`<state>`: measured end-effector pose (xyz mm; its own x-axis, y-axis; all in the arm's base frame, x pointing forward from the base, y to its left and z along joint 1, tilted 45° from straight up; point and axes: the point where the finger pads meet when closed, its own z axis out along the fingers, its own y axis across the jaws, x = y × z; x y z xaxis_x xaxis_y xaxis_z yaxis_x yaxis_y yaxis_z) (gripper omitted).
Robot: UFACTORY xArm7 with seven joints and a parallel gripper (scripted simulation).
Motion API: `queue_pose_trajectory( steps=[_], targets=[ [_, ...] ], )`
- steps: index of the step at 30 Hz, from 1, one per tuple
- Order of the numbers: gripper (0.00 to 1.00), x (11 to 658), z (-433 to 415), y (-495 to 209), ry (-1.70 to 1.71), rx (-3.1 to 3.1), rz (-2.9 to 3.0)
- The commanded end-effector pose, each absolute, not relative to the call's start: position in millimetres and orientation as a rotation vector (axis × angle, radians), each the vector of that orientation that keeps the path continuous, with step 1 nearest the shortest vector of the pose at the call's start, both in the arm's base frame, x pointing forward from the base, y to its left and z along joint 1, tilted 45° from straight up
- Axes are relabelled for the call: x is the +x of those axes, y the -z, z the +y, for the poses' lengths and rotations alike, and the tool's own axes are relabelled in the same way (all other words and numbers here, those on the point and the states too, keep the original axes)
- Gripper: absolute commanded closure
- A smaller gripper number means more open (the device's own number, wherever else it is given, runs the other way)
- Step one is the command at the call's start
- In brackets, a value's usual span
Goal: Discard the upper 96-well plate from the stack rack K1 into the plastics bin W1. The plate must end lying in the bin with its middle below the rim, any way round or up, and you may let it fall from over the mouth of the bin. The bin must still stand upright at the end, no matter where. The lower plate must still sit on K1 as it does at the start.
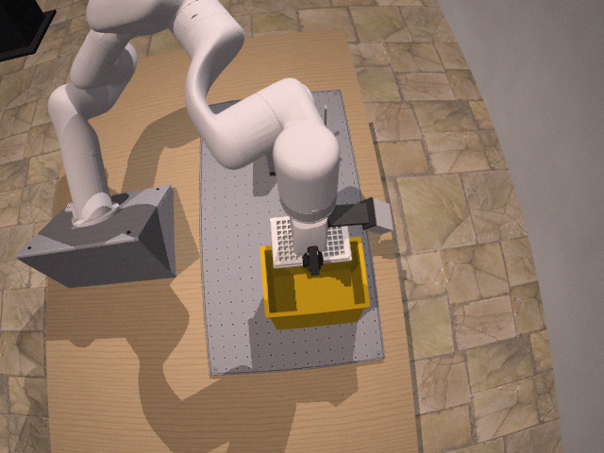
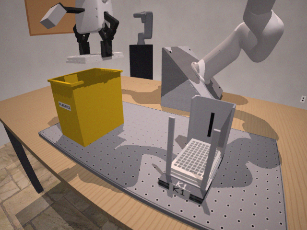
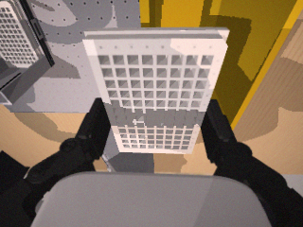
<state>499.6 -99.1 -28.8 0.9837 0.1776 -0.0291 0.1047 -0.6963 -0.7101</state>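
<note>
The arm's last link hides the middle of the white 96-well plate (image 1: 285, 241) at the centre of the top view, and the arm's upper joints run off the top edge. In the wrist view the gripper's body fills the bottom of the frame and leaves the plate's near end in view.

At lower right of the exterior view, stack rack K1 (image 2: 170, 138) stands on the perforated grey board (image 2: 119, 158) with the lower plate (image 2: 194, 158) seated between its posts. The yellow plastics bin W1 (image 2: 91, 106) stands upright at left. The arm's grey pedestal (image 2: 173, 81) rises behind, and a dark pedestal (image 2: 140, 62) stands by the wall.

The gripper (image 2: 95, 50), fingers spread wide, clamps the plate by its two long edges, level, above the bin's far rim.
</note>
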Motion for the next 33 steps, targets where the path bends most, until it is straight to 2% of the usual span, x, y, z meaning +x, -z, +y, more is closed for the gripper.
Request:
queue_pose_trajectory(
  steps=[1,13,33],
  targets=[
    [1.0,502,-107,34,-0.116,-2.35,-0.196],
    [1.0,507,-134,64,-0.117,-2.35,-0.196],
    [1.0,507,-136,66,-0.116,-2.35,-0.196]
  ],
)
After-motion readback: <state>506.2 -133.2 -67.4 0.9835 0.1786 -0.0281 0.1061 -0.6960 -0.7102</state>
